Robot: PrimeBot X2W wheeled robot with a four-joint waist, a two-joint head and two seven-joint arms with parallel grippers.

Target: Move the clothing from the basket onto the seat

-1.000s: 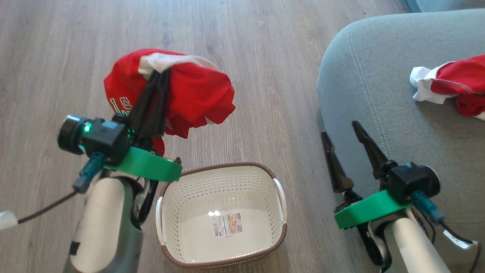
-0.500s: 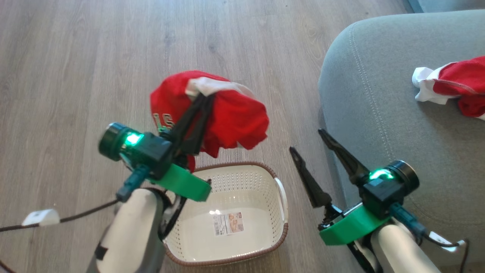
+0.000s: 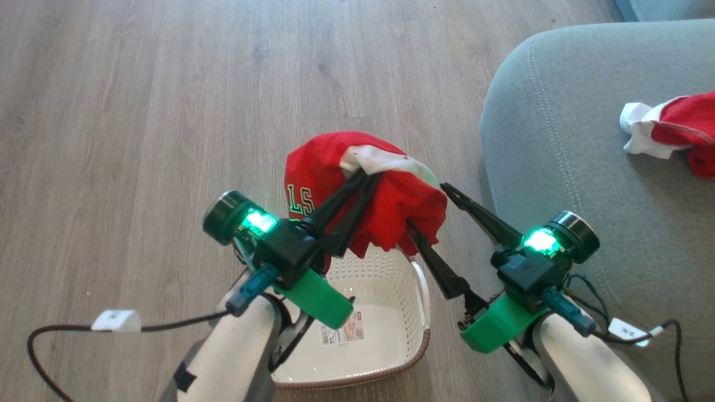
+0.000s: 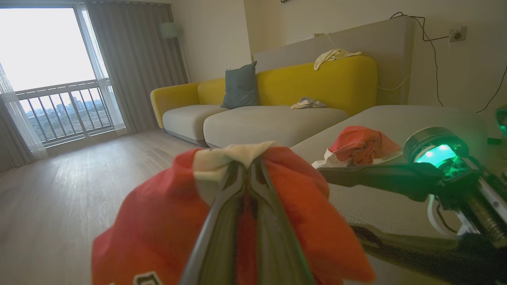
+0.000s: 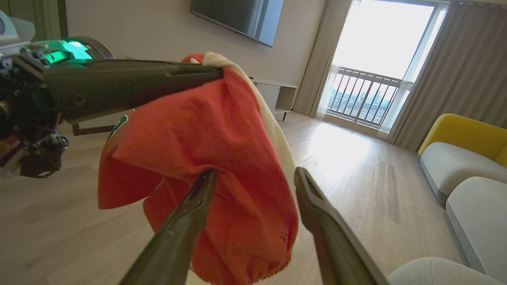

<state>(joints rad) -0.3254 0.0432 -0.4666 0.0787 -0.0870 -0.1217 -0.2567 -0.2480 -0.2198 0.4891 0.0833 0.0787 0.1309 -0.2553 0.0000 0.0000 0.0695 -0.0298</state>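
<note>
My left gripper (image 3: 373, 176) is pinched tight on a red garment (image 3: 363, 195), hanging above the basket (image 3: 416, 346). At its three o'clock my right gripper (image 3: 427, 209) is spread wide, one finger touching the cloth's hem. The other garment (image 3: 678, 125) lies on the seat (image 3: 558, 167). My left wrist view adds a yellow sofa (image 4: 317, 85).

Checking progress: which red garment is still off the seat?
The red garment pinched in the left tool, hanging above the basket; the other lies on the grey seat.
</note>
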